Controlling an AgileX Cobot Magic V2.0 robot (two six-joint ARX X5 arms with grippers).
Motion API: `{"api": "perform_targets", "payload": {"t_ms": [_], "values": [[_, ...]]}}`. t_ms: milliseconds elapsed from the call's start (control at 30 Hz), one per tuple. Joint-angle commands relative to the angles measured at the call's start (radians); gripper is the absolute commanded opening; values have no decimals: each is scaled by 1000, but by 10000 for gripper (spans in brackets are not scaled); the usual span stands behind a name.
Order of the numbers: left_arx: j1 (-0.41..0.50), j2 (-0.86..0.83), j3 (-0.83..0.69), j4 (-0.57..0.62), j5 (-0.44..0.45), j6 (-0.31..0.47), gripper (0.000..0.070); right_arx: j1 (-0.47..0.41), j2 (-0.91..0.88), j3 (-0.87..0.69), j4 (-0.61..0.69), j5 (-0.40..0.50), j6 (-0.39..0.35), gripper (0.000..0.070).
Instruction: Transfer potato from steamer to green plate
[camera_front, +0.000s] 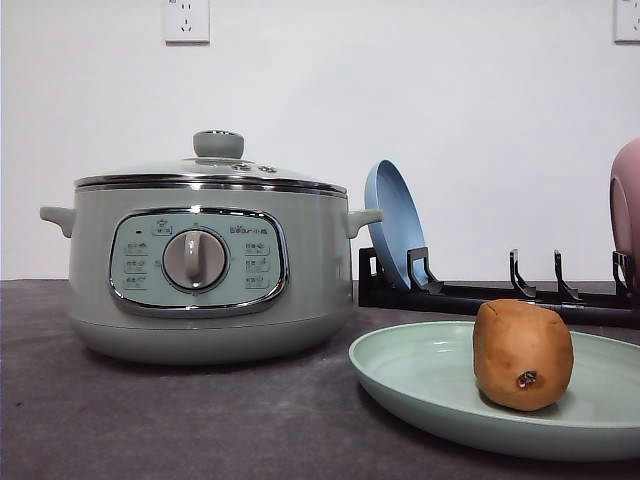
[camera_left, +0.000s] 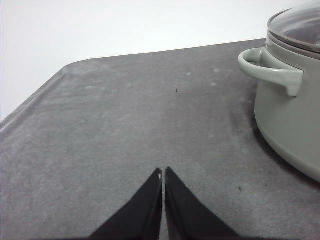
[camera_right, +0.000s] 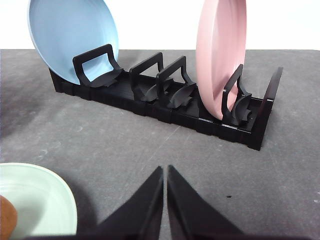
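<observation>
While the lidded steamer (camera_front: 205, 262) sits at the front view's left, the potato (camera_front: 522, 355) stands lower right on the green plate (camera_front: 420, 375). Both grippers, left (camera_left: 163, 172) and right (camera_right: 165, 170), are closed and empty, apart from it.

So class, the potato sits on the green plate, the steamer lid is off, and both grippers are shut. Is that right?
One error: the lid is on the steamer, as the front view shows. The potato does sit on the green plate, and the left gripper and right gripper are shut.
</observation>
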Motion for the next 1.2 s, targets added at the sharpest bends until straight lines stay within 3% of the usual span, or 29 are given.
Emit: {"api": "perform_targets", "payload": {"t_ms": [0,1167], "values": [[1,-2,-20,-5,-3,-2,0,-1,-3,-5,9,0,-1,0],[1,-2,-20,-4,-3,-2,0,-1,-3,-5,9,0,-1,0]]}}
